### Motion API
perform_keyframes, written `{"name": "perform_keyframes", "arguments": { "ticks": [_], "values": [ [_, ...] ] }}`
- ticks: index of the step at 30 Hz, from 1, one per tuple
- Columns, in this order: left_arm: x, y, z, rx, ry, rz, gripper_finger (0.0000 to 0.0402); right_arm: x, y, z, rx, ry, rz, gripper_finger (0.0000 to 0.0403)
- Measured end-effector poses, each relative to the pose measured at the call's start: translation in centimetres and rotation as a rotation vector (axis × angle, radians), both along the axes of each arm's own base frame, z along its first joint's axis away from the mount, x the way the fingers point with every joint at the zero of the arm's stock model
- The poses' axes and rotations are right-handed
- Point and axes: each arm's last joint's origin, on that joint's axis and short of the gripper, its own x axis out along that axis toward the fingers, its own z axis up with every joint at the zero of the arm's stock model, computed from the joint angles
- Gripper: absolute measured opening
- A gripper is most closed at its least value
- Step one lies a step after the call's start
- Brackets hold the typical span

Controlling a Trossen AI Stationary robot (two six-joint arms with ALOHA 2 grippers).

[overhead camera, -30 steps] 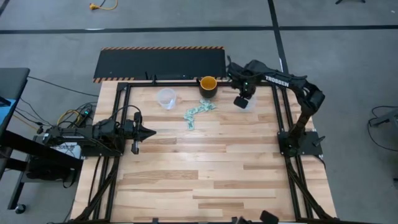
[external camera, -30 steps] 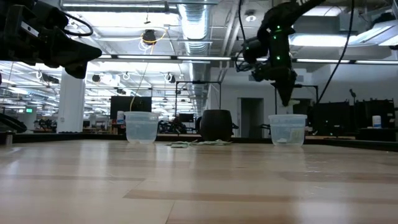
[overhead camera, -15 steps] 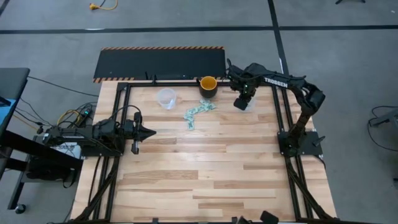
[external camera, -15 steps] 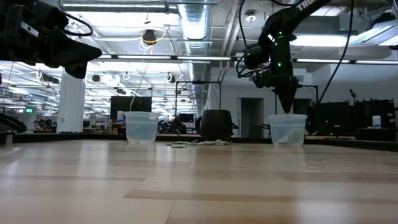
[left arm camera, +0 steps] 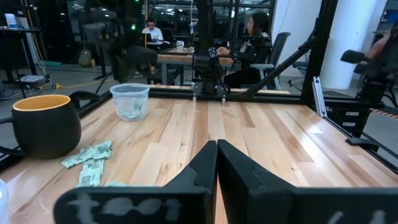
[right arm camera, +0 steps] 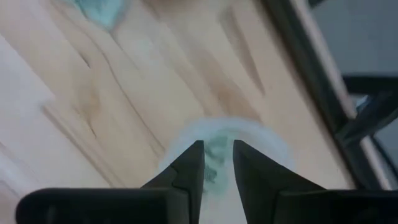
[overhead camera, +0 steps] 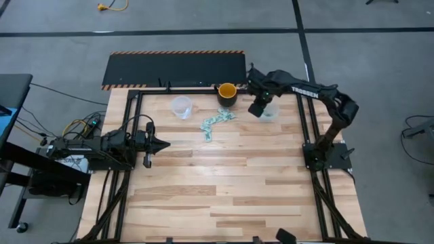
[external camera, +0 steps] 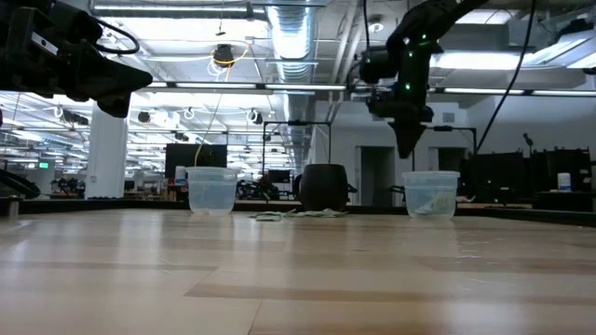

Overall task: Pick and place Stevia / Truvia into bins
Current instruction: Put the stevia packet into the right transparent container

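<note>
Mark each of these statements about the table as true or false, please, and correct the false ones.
1. The right hand hangs above the table near the right clear cup. True.
2. The right clear cup is empty. False: green and white sachets lie inside it.
3. A loose pile of sachets lies on the table between the two clear cups. True.
4. The left hand holds a sachet above the left clear cup. False: its fingers are shut on nothing, and it waits at the table's left side, away from that cup.
5. The yellow-orange cup stands at the near edge of the table. False: it stands at the far edge, between the clear cups.
</note>
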Motion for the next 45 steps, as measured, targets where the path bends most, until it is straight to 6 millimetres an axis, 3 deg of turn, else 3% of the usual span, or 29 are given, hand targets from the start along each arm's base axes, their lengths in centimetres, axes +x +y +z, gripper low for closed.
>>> {"name": "perform_keyframes", "arguments": {
  "ticks": [6,17,25,32,39,45],
  "values": [
    [0.0,0.0,0.0,0.0,0.0,0.0,0.0,1.3,1.6,1.9,-0.083,-0.129,0.067,0.0076],
    [0.0,0.0,0.0,0.001,0.0,0.0,0.0,5.4,4.8,1.9,-0.097,-0.305,0.336,0.0076],
    [0.0,0.0,0.0,0.0,-0.001,0.0,0.0,7.3,4.3,-1.6,-0.06,-0.238,0.347,0.0089],
    [0.0,0.0,0.0,0.0,-0.001,-0.001,0.0,8.5,3.8,-5.1,-0.022,-0.166,0.37,0.0145],
    [0.0,0.0,0.0,0.0,0.0,0.0,0.0,9.1,3.5,-7.3,-0.008,-0.122,0.41,0.0203],
    [0.0,0.0,0.0,0.0,0.0,0.0,0.0,9.4,3.5,-8.5,-0.001,-0.09,0.445,0.0225]
  ]
}}
